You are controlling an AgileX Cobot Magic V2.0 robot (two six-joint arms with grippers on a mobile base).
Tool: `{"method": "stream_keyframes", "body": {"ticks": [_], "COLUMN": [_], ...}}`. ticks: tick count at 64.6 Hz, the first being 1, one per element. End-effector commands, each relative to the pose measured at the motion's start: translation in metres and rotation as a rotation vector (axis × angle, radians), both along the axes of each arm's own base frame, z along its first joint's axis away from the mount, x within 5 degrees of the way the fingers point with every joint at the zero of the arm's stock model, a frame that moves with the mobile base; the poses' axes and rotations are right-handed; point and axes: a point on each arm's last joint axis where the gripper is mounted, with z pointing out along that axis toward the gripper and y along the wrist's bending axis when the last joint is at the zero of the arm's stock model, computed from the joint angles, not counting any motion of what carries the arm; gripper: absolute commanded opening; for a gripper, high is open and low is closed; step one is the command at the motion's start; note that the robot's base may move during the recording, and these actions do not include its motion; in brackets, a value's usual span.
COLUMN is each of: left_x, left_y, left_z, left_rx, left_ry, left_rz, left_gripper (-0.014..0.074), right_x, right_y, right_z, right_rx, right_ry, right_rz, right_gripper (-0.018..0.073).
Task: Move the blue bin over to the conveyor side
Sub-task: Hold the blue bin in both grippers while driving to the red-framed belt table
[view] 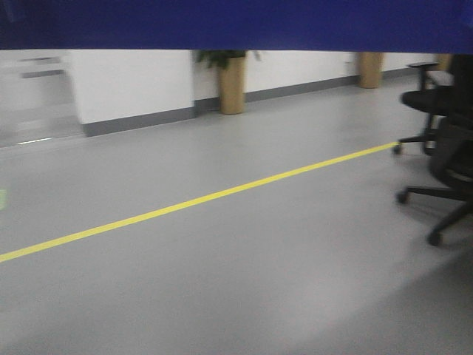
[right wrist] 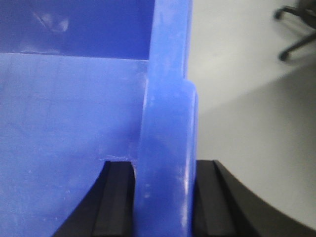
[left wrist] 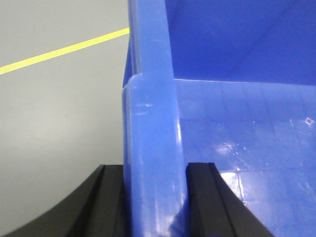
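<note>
clamping the rim of the blue bin [left wrist: 237,128] between the left gripper [left wrist: 155,197] jaws, one inside the wall, one outside. pinching the opposite rim with the right gripper [right wrist: 165,197] jaws. spanning the front view at 12 o'clock, over grey floor [view: 259,281] with a yellow line [view: 199,200].

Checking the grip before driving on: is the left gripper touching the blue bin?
Touching. The left wrist view shows the left gripper clamped on the blue bin, fingers flush against both faces of its wall.
</note>
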Motion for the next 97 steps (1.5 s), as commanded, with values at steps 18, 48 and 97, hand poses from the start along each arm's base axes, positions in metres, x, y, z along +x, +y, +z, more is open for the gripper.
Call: {"method": "stream_keyframes", "body": {"ticks": [18,48,97], "left_x": [-0.005,-0.005,-0.005], "left_y": [-0.0026,-0.0026,-0.0024], "left_z": [0.0176,0.0176,0.0176], "left_rx": [-0.03,-0.03,-0.028], "left_ry": [-0.143,-0.143,-0.143], "left_rz": [-0.019,-0.019,-0.018], "left_gripper": [-0.0018,-0.0018,-0.0018], "right_x": [-0.0042,-0.0042,-0.0042], "right_y": [-0.0015,-0.0015,-0.0013], "right_z": [0.0163,0.0163,0.0163], "right_rx": [0.012,0.012,0.014], "right_ry": [-0.141,-0.141,-0.141], "right_rz": [0.001,0.001,0.002], "right_gripper": [-0.008,-0.008,-0.008]}}
